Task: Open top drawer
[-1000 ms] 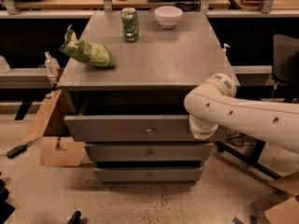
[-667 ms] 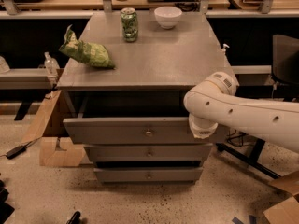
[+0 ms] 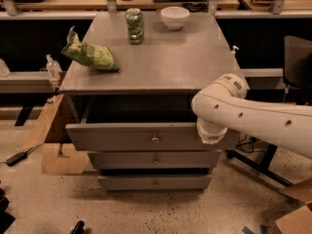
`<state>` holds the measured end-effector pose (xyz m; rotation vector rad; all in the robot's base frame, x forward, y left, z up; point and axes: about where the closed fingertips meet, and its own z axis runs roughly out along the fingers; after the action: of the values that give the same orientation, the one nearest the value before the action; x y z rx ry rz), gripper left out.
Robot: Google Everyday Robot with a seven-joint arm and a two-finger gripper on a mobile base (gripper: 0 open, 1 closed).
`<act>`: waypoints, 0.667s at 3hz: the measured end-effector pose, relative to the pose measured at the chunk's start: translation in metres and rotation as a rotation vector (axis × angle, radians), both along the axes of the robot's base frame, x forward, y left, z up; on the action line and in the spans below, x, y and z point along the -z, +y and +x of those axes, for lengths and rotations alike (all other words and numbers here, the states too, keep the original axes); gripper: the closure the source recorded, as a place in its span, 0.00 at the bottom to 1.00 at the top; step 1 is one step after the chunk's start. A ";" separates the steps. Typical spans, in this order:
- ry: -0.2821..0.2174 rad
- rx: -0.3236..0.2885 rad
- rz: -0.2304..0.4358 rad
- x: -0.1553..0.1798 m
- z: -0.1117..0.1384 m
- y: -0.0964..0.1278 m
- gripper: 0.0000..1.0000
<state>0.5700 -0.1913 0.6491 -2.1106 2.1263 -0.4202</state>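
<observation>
Compared with the earlier frames, the top drawer (image 3: 122,136) front sits marginally lower in view, consistent with slightly more extension. The arm (image 3: 253,113) remains in nearly the same pose.

Layout, left to right:
- Green snack bag (image 3: 90,56): lies on the left part of the bench (image 3: 165,62).
- Green can (image 3: 135,26): stands upright near the rear edge.
- White bowl (image 3: 174,17): stands just right of the can, apart from it.
- Top drawer: located directly under the bench surface. Its knob (image 3: 155,140) is at the centre of the front.
- Two lower drawers (image 3: 155,160): both appear closed or nearly so.
- Gripper (image 3: 211,134): at the right part of the top drawer's upper edge, well right of the knob and largely masked by the wrist. Its state cannot be told.

Task status: the top drawer front stands clearly forward of the two lower fronts, with a dark gap above it. The opening is judged substantially done. Remaining steps, as a judgement: any final extension, then withdrawal of the gripper from the drawer edge.
</observation>
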 end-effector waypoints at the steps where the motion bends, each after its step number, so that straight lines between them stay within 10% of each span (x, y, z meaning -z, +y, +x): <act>1: 0.000 0.000 0.000 0.000 0.000 0.000 1.00; 2: 0.000 0.000 0.000 0.000 0.000 0.000 1.00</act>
<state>0.5699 -0.1913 0.6495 -2.1106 2.1263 -0.4202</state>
